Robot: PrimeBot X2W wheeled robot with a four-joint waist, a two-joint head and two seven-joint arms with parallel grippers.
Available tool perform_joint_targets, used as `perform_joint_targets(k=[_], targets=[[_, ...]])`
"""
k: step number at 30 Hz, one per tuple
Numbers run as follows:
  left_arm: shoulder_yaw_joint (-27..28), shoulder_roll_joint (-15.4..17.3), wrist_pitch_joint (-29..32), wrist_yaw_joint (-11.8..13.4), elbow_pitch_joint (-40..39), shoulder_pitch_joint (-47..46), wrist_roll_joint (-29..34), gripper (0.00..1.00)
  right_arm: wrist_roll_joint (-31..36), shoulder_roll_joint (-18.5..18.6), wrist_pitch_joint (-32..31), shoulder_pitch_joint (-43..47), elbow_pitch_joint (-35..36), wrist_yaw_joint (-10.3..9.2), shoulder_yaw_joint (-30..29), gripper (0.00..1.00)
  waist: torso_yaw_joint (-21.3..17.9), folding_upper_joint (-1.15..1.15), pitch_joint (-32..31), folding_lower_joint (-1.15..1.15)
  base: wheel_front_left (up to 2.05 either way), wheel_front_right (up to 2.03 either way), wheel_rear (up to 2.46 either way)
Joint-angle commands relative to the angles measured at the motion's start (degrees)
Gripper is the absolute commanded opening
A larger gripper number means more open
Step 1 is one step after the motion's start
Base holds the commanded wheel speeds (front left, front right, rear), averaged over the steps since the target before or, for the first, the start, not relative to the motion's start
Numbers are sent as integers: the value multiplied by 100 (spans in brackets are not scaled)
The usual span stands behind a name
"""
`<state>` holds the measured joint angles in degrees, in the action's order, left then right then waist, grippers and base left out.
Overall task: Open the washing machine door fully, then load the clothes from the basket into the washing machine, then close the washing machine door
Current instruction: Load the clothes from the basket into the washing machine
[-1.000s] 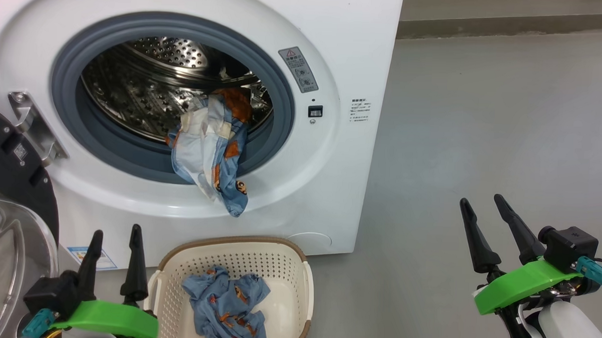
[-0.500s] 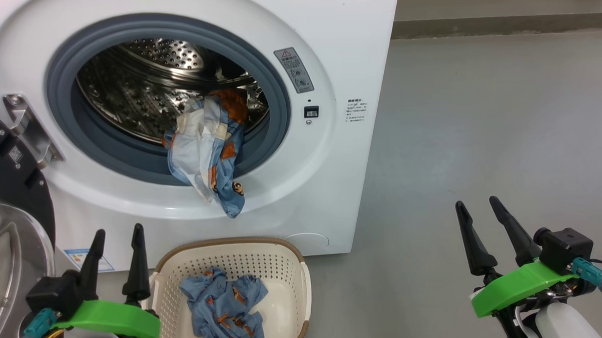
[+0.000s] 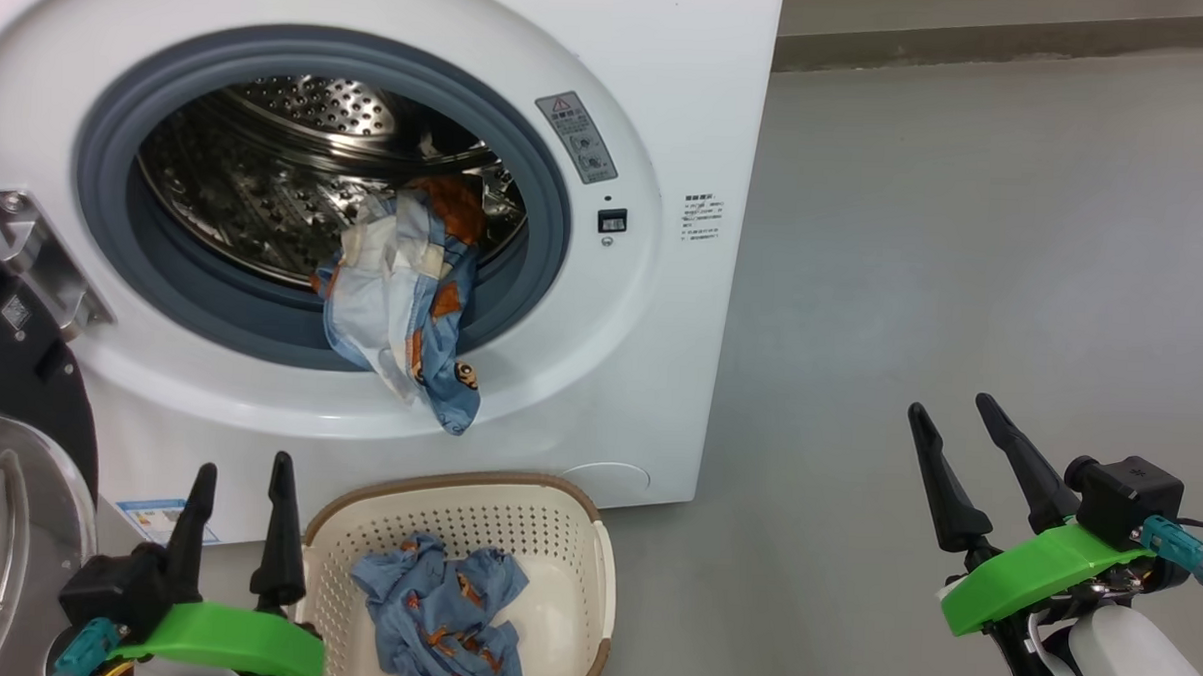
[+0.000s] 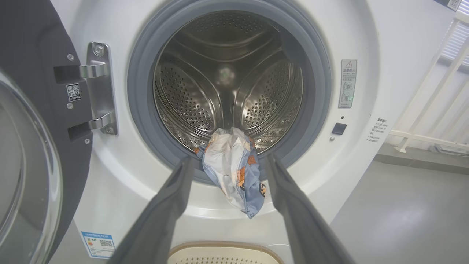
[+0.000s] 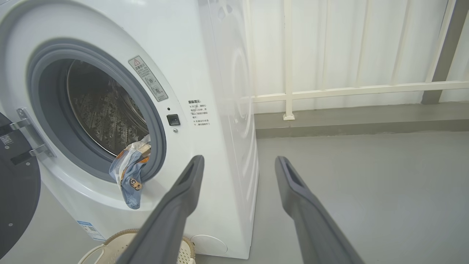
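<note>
Looking down from my head camera, I find the whole picture has slid a little toward the left edge over the last second. The big white front-loading washing machine (image 3: pixel 670 100) sits further left in the frame. My left gripper (image 3: pixel 243 466) at the lower left and my right gripper (image 3: pixel 951 406) at the lower right keep their places, both with fingers spread and nothing between them. That reads as my own camera turning, not the things moving.

The load is unchanged. One blue-and-white printed garment (image 3: pixel 402 311) hangs out of the mouth over the grey rubber ring (image 3: pixel 550 236). A second, crumpled blue garment with orange prints (image 3: pixel 442 613) lies in the cream perforated plastic basket (image 3: pixel 475 519) at the bottom centre, just before the machine. The round black-rimmed glass door (image 3: pixel 10 357) stands swung open at the left edge. Loading, I judge, is only part done.

In my left wrist view, the hanging garment shows at centre between my spread fingers, its tail past the ring's lower lip. How much of it rests inside the perforated steel drum (image 4: pixel 227 73) I cannot quite tell.

In my right wrist view, my fingers stand apart over bare grey floor (image 5: pixel 366 183), to the right of the mouth.
</note>
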<state>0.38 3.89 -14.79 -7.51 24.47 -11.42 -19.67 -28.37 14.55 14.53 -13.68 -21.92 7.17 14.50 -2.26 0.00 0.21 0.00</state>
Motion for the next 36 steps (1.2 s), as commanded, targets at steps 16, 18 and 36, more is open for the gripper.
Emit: perform_joint_targets(k=[16,18,36], targets=[[-337,301,66,2,1176,-1004,-486,100,-64,24,47,-318,207,32,84,100,-414,0,738,0,0,0,0],[-435,354,73,2,1395,-1226,-534,100,-43,0,47,-373,226,32,86,100,-470,0,887,0,0,0,0],[-1258,907,129,2,3191,-3126,-1043,100,265,-413,47,-742,531,32,-147,100,-1032,0,2194,0,0,0,0]])
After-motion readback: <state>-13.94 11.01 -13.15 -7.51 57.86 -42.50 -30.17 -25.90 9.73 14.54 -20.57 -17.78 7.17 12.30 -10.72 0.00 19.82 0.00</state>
